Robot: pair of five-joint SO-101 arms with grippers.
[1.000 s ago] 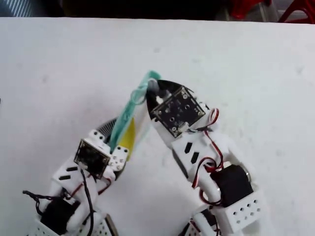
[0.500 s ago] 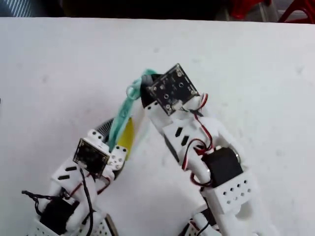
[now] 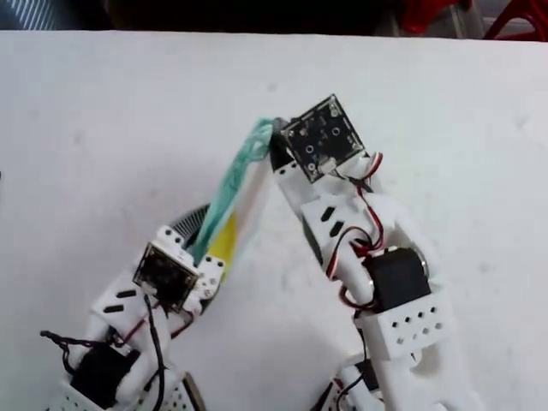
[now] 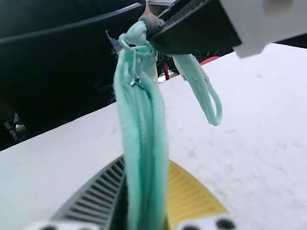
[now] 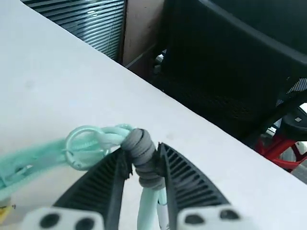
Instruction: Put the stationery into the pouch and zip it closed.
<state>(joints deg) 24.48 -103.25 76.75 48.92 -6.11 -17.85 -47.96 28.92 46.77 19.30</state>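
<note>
R gripper (image 5: 143, 152) is pinched hard on the grey zip pull (image 5: 144, 168). The pull sits right btwn its two ribbed jaws, at the tips. L gripper (image 4: 145, 163) is clamped on the pouch (image 4: 144, 124), w/ the mint zip edge running out from btwn its grey and yellow jaws straight toward R's tips. So the pouch hangs stretched from one tool to the other, lifted clear of the table (image 3: 445, 111). The slider ring (image 5: 81, 143) lies just beside R's tips, on the L-gripper side. The wrist strap loop (image 4: 211, 103) dangles under R's jaws.

My read: zip is at or v. near end of travel, teeth look shut along the length I can see. Can't tell if the stationery's inside.

Risks from here:
- Pull is held only by the tips. More tension and it prob. pops out, and the pouch drops off R.
- If the slider's already at its stop, further hauling drags the fabric out of L's jaws or strains the zip end.
- Strap loop is close to R's jaws and could snag on release.
- Letting go w/ both tools at once drops the pouch, and an unzipped gap could spill contents.
</note>
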